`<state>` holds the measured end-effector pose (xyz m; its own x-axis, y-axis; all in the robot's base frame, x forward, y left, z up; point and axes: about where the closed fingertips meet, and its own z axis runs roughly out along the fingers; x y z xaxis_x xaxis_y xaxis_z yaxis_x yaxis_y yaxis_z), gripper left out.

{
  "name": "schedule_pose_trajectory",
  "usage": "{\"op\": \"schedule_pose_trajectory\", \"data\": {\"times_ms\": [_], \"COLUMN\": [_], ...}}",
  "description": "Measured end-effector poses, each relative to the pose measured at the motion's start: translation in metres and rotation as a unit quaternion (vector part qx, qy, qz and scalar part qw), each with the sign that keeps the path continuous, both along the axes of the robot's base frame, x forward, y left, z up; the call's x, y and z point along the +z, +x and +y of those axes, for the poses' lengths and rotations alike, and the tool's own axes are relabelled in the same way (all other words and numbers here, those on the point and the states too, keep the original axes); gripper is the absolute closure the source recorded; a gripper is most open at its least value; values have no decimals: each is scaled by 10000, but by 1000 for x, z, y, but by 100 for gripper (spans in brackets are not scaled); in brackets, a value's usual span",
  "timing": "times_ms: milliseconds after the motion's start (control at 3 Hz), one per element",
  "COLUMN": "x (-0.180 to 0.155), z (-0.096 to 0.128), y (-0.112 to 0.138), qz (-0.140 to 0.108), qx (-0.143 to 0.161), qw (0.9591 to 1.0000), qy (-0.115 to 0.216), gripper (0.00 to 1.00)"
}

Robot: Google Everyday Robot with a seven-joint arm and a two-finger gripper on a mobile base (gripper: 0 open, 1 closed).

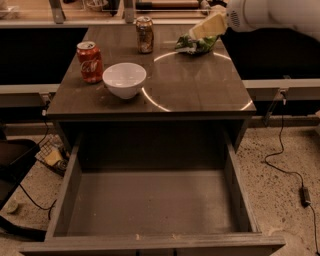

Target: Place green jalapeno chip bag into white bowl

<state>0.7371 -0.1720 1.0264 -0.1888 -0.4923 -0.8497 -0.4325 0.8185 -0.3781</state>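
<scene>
The green jalapeno chip bag [191,45] lies crumpled on the far right part of the dark tabletop [190,90]. My gripper [206,29] reaches in from the upper right on a white arm [270,15] and is high above the tabletop, well clear of the bag. The white bowl [124,79] stands upright and empty on the left part of the tabletop, well to the left of the bag and nearer the front.
A red soda can [89,61] stands just left of the bowl. A brown soda can [145,34] stands at the back between bowl and bag. A large open drawer [150,205] juts out below the table front. Cables [287,160] lie on the floor at right.
</scene>
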Motion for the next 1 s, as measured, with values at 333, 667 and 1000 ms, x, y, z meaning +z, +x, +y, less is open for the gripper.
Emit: {"op": "schedule_pose_trajectory", "data": {"times_ms": [333,667,1000], "x": [-24,-48,-70], "z": [18,25,21], "y": [48,96,132], "qz": [-241,-294,-160], "qx": [244,311,236], "qw": [9985,9970,9972], "qy": [417,651,686], "gripper": [0,0,0]}}
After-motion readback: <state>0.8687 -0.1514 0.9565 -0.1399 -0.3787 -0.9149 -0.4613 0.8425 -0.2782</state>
